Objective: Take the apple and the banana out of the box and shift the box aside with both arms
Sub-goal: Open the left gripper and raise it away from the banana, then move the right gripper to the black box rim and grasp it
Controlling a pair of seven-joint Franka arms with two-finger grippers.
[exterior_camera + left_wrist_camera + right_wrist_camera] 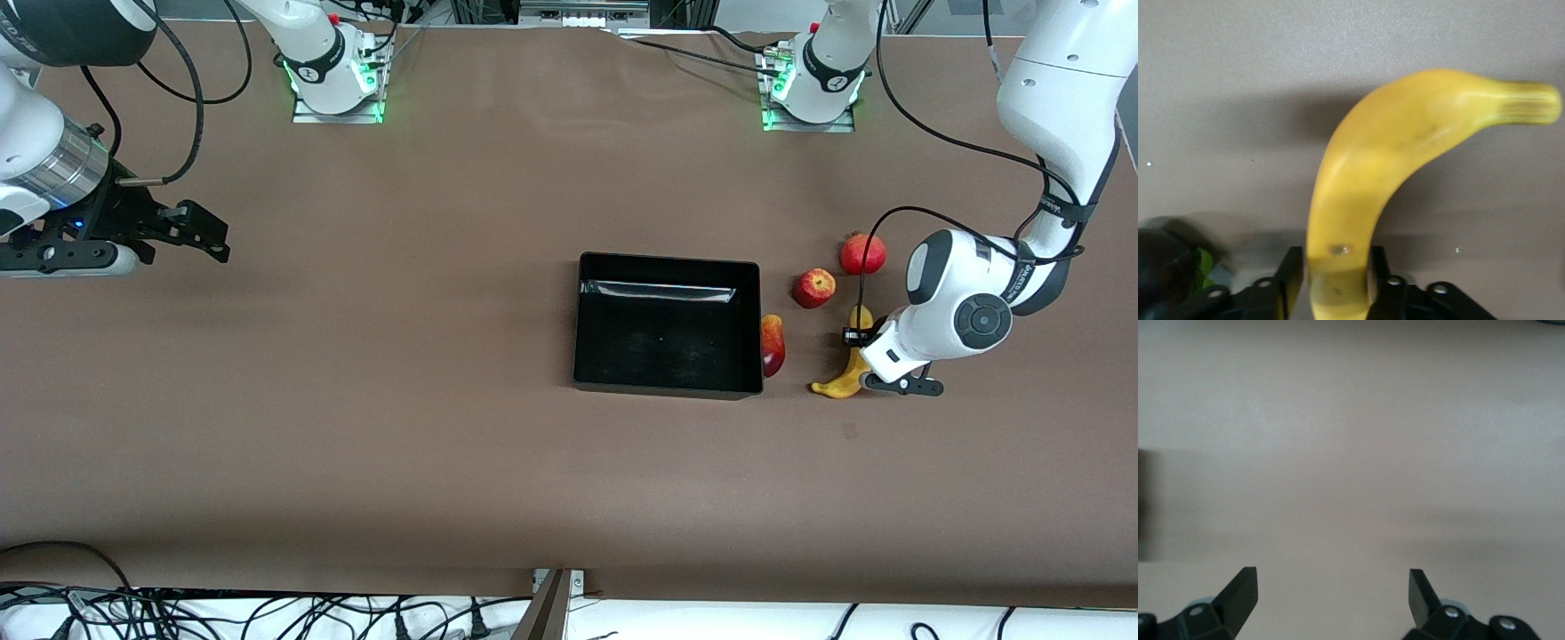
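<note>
The curved yellow banana (842, 382) lies on the table, toward the left arm's end from the box. My left gripper (861, 359) is down on it, and in the left wrist view the banana (1365, 167) sits between the fingers (1290, 273), which are opening. The box, a black tray (667, 261), holds no fruit. The red-yellow mango (773, 345) lies against its outer wall. The apple (813, 288) and the pomegranate (862, 253) lie farther from the camera than the banana. The dark purple fruit does not show in the front view. My right gripper (209, 235) is open, waiting over bare table at the right arm's end.
A dark rounded thing with a green spot (1165, 263) shows at the edge of the left wrist view; it is the dark purple fruit. The right wrist view shows only brown table between the open fingers (1238, 593). Cables lie along the table's near edge.
</note>
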